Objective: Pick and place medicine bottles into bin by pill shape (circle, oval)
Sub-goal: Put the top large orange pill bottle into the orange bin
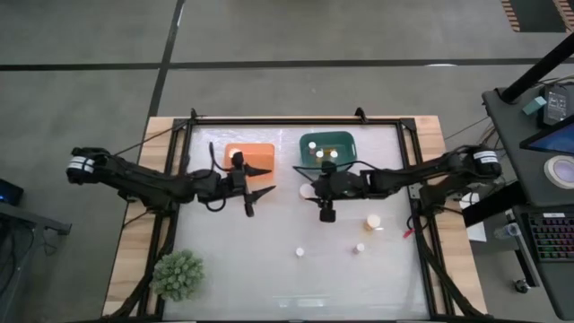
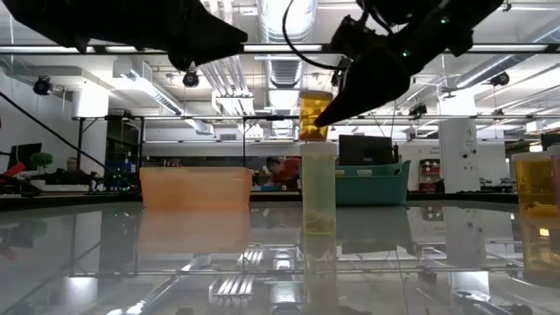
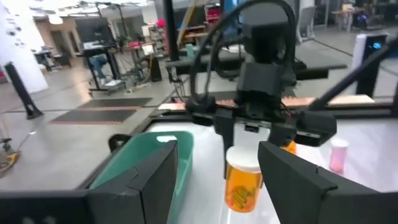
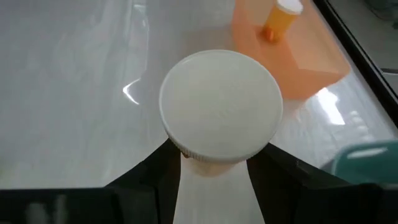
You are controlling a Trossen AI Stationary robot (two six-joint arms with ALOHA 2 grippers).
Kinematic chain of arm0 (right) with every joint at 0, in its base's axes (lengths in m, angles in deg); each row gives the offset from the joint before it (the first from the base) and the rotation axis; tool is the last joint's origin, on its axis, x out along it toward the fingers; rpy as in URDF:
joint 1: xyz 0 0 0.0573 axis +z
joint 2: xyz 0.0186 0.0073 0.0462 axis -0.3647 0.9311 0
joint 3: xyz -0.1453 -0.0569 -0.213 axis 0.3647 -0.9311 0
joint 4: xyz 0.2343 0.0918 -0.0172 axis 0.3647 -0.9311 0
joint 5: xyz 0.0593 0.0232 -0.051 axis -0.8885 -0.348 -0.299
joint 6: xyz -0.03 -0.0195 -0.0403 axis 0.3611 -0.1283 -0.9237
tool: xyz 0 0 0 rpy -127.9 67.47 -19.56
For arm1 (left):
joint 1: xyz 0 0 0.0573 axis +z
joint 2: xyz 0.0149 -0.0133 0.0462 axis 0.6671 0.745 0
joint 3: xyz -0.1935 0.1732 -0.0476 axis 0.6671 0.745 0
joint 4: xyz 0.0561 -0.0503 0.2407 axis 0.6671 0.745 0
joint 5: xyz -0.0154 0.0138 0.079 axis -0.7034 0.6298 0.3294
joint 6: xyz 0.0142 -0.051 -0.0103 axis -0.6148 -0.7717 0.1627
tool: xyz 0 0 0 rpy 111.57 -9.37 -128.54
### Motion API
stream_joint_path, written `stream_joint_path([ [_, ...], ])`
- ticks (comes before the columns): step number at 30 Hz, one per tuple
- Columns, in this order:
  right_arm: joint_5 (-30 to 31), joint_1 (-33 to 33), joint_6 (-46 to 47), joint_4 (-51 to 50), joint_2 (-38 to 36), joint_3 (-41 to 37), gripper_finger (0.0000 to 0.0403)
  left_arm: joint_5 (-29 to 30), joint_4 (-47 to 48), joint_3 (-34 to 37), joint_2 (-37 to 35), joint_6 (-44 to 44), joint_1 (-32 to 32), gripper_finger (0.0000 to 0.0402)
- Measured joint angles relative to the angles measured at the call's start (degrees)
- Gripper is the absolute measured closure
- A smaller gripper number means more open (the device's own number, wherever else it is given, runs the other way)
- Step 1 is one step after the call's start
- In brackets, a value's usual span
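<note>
Because the bottle (image 4: 221, 106) hangs in the air near the middle of the surface (image 1: 269, 260), clamped by its body just under the white cap between the two fingers of the right hand (image 1: 313, 190), a slip is the main risk; the grip looks narrow against a smooth round side, so a jolt could drop it onto the surface, where it might roll. The green bin (image 1: 327, 148) sits by the far edge just behind this hand, and the orange bin (image 1: 251, 157), already holding one bottle, lies beside it, so a wrong turn would likely sort it by the wrong pill shape. The left hand (image 1: 256, 184) waits open and empty in front of the orange bin, close enough that a sideways swing could strike it. Three more bottles stand toward the near right of the surface.
</note>
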Motion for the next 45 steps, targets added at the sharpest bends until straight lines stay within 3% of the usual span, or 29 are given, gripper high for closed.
stream_joint_path([
  [15,-3.07,-2.26,1.02,0.13,7.18,7.13,0.0245,-3.63,-5.73,-2.96,11.87,-1.59,-0.52,0.0191],
  [28,-3.05,-3.38,0.99,-0.26,6.92,7.8,0.0245,-1.65,-5.72,-5.46,16.33,-1.47,-0.45,0.0113],
  [39,-3.06,-3.36,1.43,-1.25,6.94,8.02,0.0245,-0.17,-5.78,-5.39,17.36,-3.96,0.33,0.0111],
  [45,-3.05,-3.36,1.44,-1.29,6.94,8.02,0.0245,-0.21,-10.83,-5.77,22.22,-4.41,0.61,0.0111],
])
